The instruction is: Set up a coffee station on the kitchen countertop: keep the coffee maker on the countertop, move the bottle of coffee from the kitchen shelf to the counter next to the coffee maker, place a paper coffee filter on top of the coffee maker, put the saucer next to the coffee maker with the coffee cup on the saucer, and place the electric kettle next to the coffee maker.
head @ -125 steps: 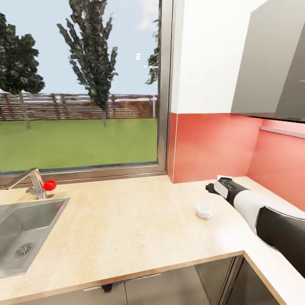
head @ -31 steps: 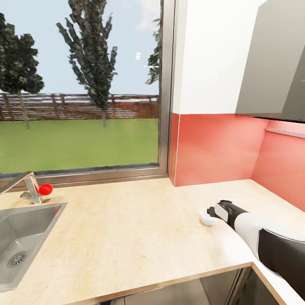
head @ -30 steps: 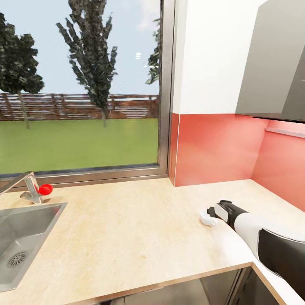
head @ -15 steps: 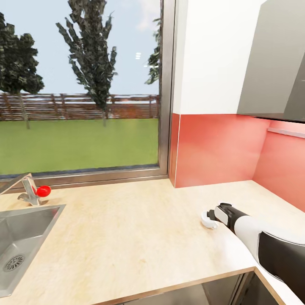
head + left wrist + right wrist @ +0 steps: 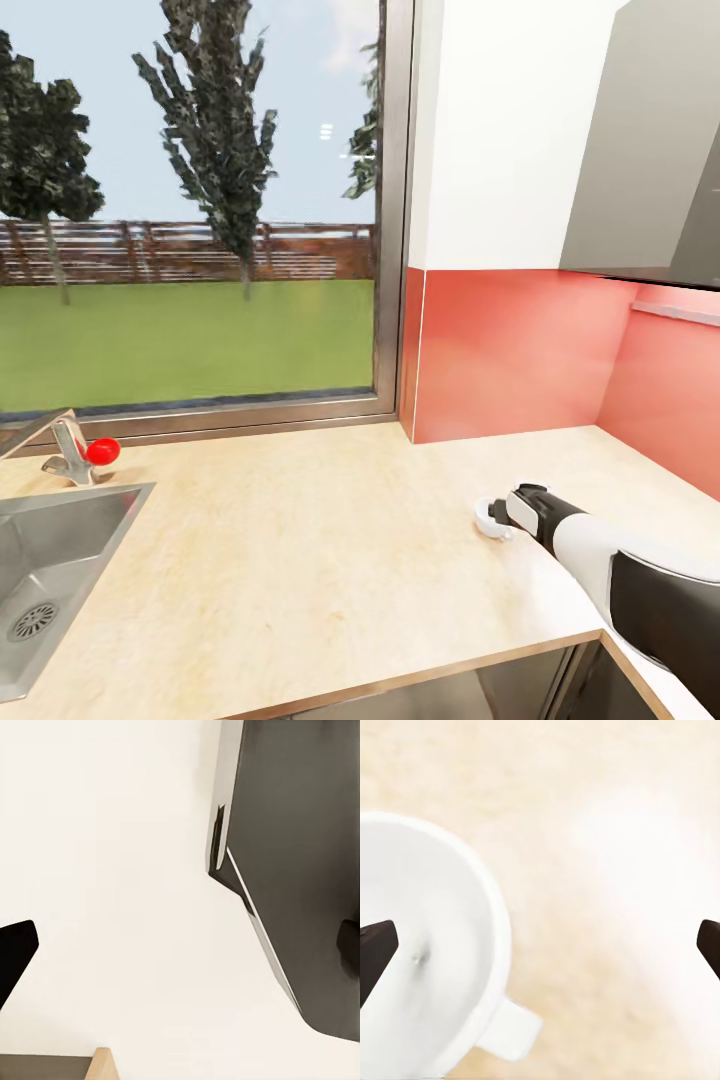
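Coffee cup [image 5: 487, 514] stands on the countertop [image 5: 300, 540] near its corner. Right pincer [image 5: 540, 945] spread wide, one fingertip over the bowl. Light, rigid, glazed — slippery, chippable; grip the rim wall.

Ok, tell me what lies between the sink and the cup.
Only bare countertop lies between the sink and the cup, seen in the head view.
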Controlling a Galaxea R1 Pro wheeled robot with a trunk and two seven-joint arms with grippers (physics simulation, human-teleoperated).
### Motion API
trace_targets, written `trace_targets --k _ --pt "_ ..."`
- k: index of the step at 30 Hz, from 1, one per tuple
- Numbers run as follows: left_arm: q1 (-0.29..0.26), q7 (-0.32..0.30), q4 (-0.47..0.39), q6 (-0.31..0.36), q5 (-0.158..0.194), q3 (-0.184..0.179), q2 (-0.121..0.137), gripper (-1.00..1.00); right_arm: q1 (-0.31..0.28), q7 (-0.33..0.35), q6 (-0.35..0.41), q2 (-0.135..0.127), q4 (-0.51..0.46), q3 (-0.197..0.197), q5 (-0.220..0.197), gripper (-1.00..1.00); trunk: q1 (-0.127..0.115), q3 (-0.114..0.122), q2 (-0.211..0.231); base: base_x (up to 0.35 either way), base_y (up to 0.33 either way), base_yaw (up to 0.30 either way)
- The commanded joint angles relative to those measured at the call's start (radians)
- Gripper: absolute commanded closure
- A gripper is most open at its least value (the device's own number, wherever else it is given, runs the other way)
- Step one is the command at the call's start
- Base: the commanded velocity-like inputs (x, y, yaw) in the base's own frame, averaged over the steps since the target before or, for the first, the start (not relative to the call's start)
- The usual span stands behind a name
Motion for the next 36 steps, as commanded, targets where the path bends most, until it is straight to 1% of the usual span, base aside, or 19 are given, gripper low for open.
trace_targets --k 1,11,18,26,27,36 --pt "0.0 -0.004 -0.002 -0.002 -0.009 0.009 0.0 -1.0 0.0 -0.006 0.004 -0.001 -0.003 0.008 -0.008 -1.0 0.0 -0.001 -0.001 0.0 0.0 0.0" --pt "0.0 -0.004 -0.002 -0.001 -0.009 0.009 0.0 -1.0 0.014 -0.006 0.003 0.003 -0.003 0.008 -0.008 -1.0 0.0 -0.001 -0.001 0.006 0.0 0.0" --pt "0.0 -0.004 -0.002 -0.002 -0.009 0.009 0.0 -1.0 0.033 -0.005 0.002 0.004 -0.004 0.008 -0.008 -1.0 0.0 -0.001 -0.001 0.103 0.0 0.0" --pt "0.0 -0.004 -0.002 -0.002 -0.009 0.009 0.0 -1.0 0.036 -0.005 0.002 0.004 -0.004 0.008 -0.008 -1.0 0.0 -0.001 -0.001 0.007 0.0 0.0" --pt "0.0 -0.004 -0.002 -0.002 -0.009 0.009 -0.001 -1.0 0.036 -0.005 0.002 0.004 -0.004 0.008 -0.008 1.0 0.0 -0.001 -0.001 0.0 0.0 0.0" --pt "0.0 -0.004 -0.002 -0.002 -0.009 0.009 0.0 -1.0 0.037 -0.005 0.002 0.004 -0.004 0.008 -0.008 1.0 0.0 -0.001 -0.001 0.0 0.0 0.0"
